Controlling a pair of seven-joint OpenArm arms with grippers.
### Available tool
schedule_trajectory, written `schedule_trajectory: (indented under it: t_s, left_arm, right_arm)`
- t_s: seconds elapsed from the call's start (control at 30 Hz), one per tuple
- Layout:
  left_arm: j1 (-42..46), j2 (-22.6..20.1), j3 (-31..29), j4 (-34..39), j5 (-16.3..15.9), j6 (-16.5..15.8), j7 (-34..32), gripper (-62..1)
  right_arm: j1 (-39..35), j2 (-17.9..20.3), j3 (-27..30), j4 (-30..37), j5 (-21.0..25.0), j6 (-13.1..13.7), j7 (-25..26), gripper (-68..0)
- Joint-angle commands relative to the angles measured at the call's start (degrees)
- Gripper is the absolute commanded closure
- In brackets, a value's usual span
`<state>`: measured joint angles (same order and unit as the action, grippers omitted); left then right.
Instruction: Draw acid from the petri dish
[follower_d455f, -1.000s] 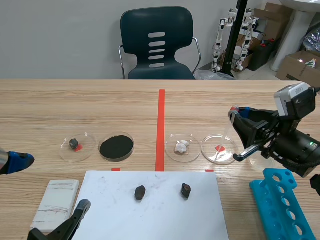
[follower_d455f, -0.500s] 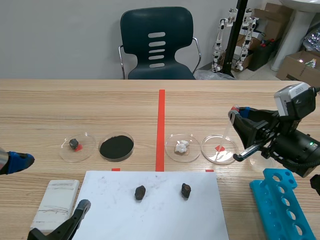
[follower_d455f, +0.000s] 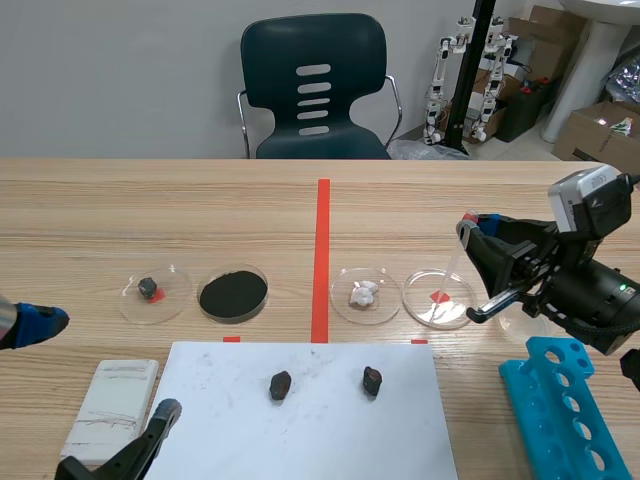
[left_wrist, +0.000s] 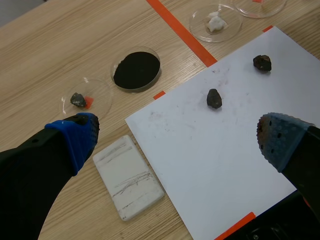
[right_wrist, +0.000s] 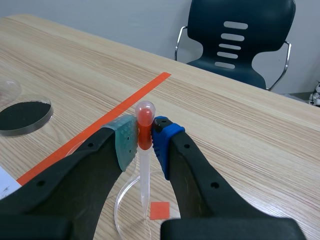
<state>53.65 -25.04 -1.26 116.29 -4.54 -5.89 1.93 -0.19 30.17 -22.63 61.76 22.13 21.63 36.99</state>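
Right wrist view: right tool (right_wrist: 145, 137) clamped on pipette (right_wrist: 144, 177) over dish (right_wrist: 121, 194); left tool (left_wrist: 177, 135) apart.

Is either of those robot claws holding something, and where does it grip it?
The right gripper pinches a clear plastic dropper by its orange-red bulb, with the tip pointing down. The left gripper is open and holds nothing.

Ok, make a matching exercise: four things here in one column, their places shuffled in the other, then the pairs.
1. clear plastic dropper with a red bulb
2. round glass dish of black powder
3. white rectangular block
4. blue plastic tube rack

A. beside the white paper sheet
B. between the right arm's jaws, over a clear round dish
C. near table edge, robot's right
D. next to the dish holding a dark stone

Pairs: 1-B, 2-D, 3-A, 4-C.
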Motion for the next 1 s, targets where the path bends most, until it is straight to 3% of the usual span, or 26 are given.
schedule_trajectory:
  t_s: [0.0, 0.97]
  left_arm:
    - [0.26, 0.37, -0.04, 0.33, -0.31, 0.13, -0.76, -62.3]
    - [0.26, 0.37, -0.04, 0.33, -0.31, 0.13, -0.76, -62.3]
  right_arm:
    - [0.98, 0.76, 0.04, 0.42, 0.42, -0.20, 0.68, -9.6]
    - [0.98, 0.79, 0.04, 0.44, 0.39, -0.20, 0.68, -7.5]
